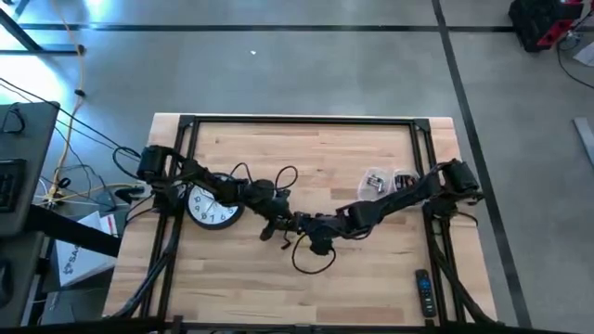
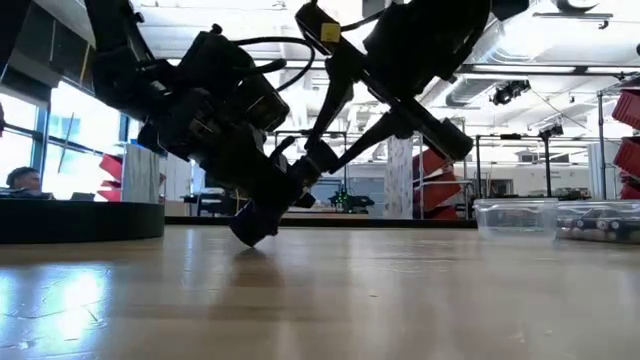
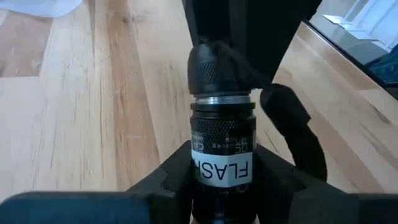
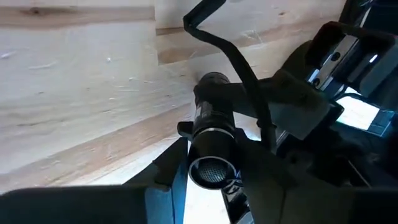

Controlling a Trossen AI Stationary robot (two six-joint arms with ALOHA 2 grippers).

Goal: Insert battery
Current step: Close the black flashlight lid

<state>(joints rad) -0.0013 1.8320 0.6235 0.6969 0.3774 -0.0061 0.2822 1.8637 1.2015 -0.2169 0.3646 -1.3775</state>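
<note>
Black, ribbed metal forms the body of the flashlight [image 3: 222, 146], shown at the middle of the wooden surface [image 1: 306, 148] where the two arms meet. In the left wrist view the left hand [image 3: 222, 186] is clamped around the labelled barrel, its fingers [image 3: 168, 180] pressed against either side. In the same view the knurled cap [image 3: 217, 71] sits on the end of the barrel with a bright ring visible below it; it appears seated, though whether it is fully tightened cannot be told. In the right wrist view the right hand [image 4: 208, 163] is closed around one end of the flashlight [image 4: 210, 134], whose round end face points toward the camera. The high view places both hands, left hand [image 1: 271, 223] and right hand [image 1: 311, 225], just beside each other near the centre, with the flashlight hidden between them.

No loose battery is visible near the hands. Judged from this, the battery is probably already inside and the cap is being closed; what remains is likely final tightening and release, though the battery itself cannot be confirmed.

Elsewhere on the surface lie a wall clock [image 1: 213, 208] under the left arm, a clear plastic box [image 1: 376, 181] of small parts near the right arm, and a remote control [image 1: 423, 292] at the near right edge.
</note>
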